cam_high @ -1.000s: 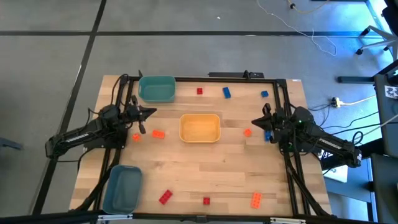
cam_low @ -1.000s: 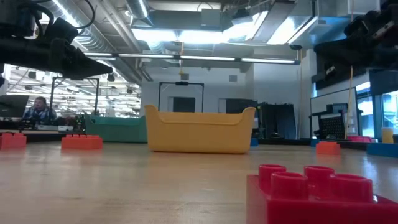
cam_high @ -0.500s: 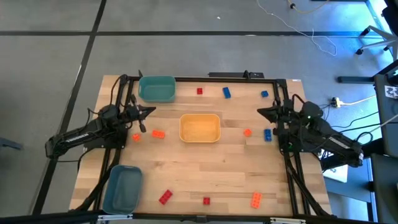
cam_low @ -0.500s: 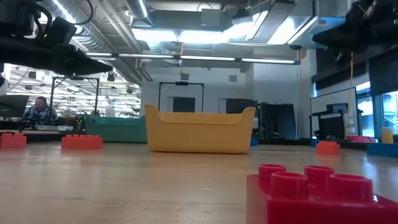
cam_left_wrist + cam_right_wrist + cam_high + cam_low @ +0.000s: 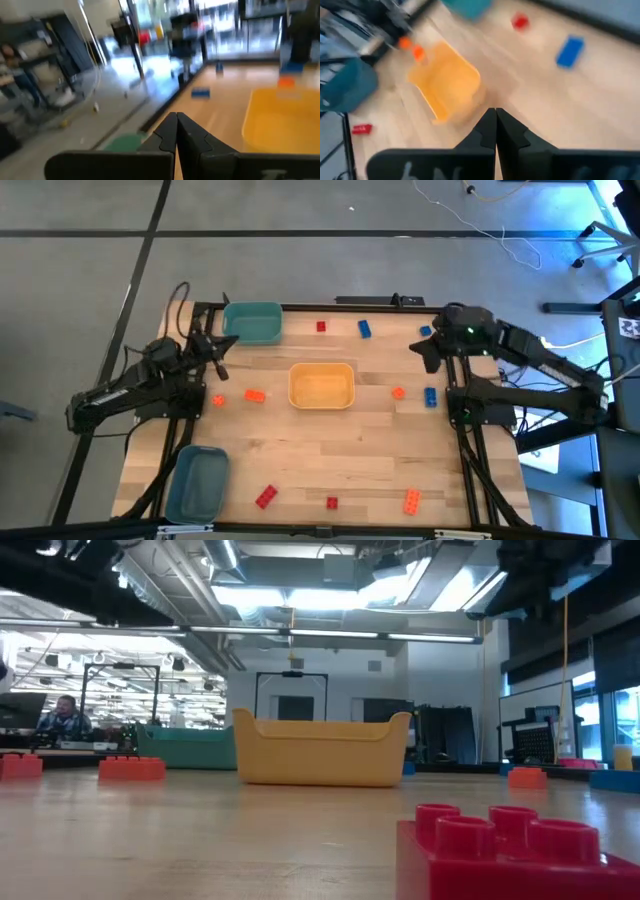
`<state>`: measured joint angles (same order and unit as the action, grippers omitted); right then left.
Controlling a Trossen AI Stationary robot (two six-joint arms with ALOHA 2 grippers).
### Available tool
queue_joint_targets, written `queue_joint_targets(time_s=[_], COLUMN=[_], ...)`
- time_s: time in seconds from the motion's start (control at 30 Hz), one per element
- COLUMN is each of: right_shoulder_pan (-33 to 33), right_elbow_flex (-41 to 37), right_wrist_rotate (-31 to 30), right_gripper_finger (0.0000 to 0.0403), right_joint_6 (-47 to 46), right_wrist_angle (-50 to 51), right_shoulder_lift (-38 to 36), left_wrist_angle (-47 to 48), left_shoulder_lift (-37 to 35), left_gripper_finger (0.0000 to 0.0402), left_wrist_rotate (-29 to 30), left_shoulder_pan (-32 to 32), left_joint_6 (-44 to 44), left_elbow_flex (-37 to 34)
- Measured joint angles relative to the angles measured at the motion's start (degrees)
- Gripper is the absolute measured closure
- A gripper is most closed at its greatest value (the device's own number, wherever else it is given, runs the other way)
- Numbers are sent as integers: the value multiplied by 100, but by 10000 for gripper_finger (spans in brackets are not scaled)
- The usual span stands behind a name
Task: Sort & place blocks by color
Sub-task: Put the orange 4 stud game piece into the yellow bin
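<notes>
Overhead, both arms hang above the table's side edges with nothing in their grasp: the left gripper (image 5: 222,342) sits at about nine o'clock beside the teal bin (image 5: 251,322), fingers pressed together, and the right gripper (image 5: 419,349) sits at about three o'clock, its fingers likewise closed tight on nothing. The yellow-orange bin (image 5: 321,386) stands at the table's centre, and a blue bin (image 5: 197,482) rests toward seven o'clock. All the blocks lie loose on the wood: two orange blocks (image 5: 254,395) at nine o'clock from the centre bin, one orange (image 5: 398,392) and one blue block (image 5: 430,396) at three o'clock, a red block (image 5: 320,326) and two blue blocks (image 5: 364,329) along the twelve o'clock edge, and two red blocks (image 5: 265,497) plus an orange block (image 5: 411,500) along the six o'clock edge.
</notes>
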<state>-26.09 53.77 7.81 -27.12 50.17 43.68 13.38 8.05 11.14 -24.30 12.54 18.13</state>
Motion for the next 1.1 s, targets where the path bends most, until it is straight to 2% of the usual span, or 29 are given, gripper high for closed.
queue_joint_targets(time_s=[0.23,0.43,0.63,0.77,0.87,0.97,1.1], right_shoulder_pan=[-2,-11,-122,-301,-410,-417,-413], right_elbow_flex=[1569,2032,2023,2021,2020,2018,2016], right_wrist_rotate=[157,480,753,774,778,740,732], right_gripper_finger=[403,390,352,325,308,299,298], right_joint_6=[-681,-711,-283,-367,79,597,798], right_wrist_angle=[2631,3936,3984,3982,3987,3922,3877], right_shoulder_lift=[1355,2051,2443,2738,2931,3121,3437], left_wrist_angle=[207,299,300,293,293,293,293], left_shoulder_lift=[586,659,659,659,659,659,659], left_gripper_finger=[401,401,401,401,401,401,401], left_wrist_rotate=[36,137,70,63,46,-34,-33], left_shoulder_pan=[-1,-1,1,1,1,1,1], left_joint_6=[347,413,417,417,417,417,417], left_elbow_flex=[632,645,645,645,645,645,645])
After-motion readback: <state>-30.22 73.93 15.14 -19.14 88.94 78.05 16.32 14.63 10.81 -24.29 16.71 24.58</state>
